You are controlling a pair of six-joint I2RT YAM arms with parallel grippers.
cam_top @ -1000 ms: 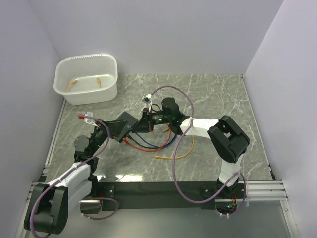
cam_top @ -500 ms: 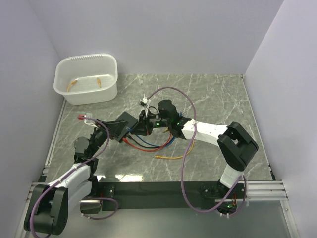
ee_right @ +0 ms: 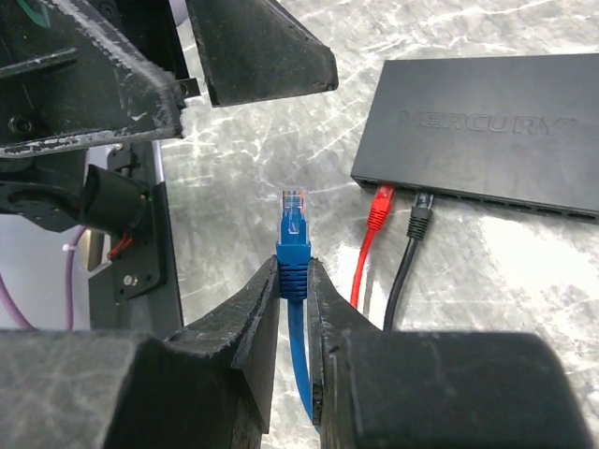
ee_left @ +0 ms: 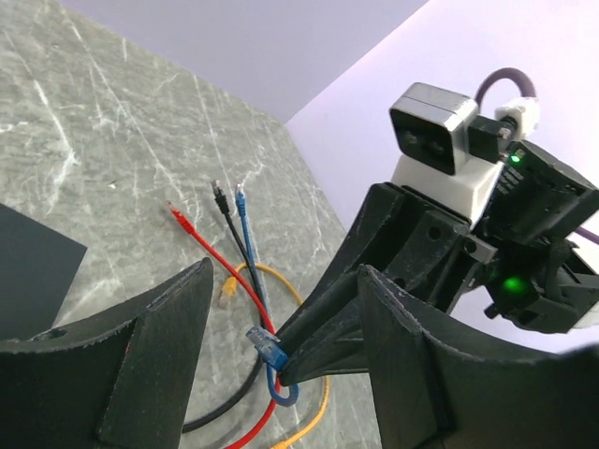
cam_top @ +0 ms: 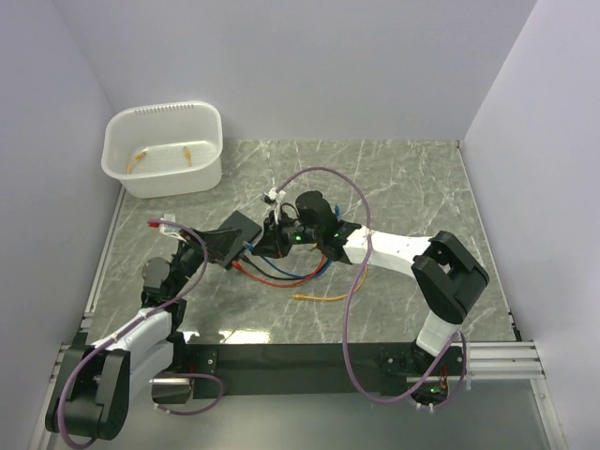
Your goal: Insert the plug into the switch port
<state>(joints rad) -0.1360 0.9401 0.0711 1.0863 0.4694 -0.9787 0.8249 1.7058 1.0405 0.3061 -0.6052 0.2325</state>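
Table: the grey marble-patterned table [cam_top: 412,187] carries the same spread as a second ago; nothing lying on it has shifted.
Right arm: the white-and-black right arm [cam_top: 403,248] is stretched out leftward and its elbow is out to the right, and its wrist sits close to the switch.
Switch: the flat matte-black rectangular switch [ee_right: 496,122] lies left of the table's middle, unmoved. A red cable [ee_right: 370,243] and a black cable [ee_right: 402,262] are already seated in its long socket edge.
Left fingers: the black left fingers [ee_left: 140,365] hang spread wide with nothing between them, just beside the switch, as before.
Right fingers: the black right fingers [ee_right: 248,327] are clenched on the plug's boot.
Plug: the small blue plug with a clear tip [ee_right: 293,217] is near the socket edge but apart from it, and it points at the left fingers rather than at the sockets.
Meaning: the approach looks under way and the insertion is not yet done. The plug likely needs turning to face a free socket.
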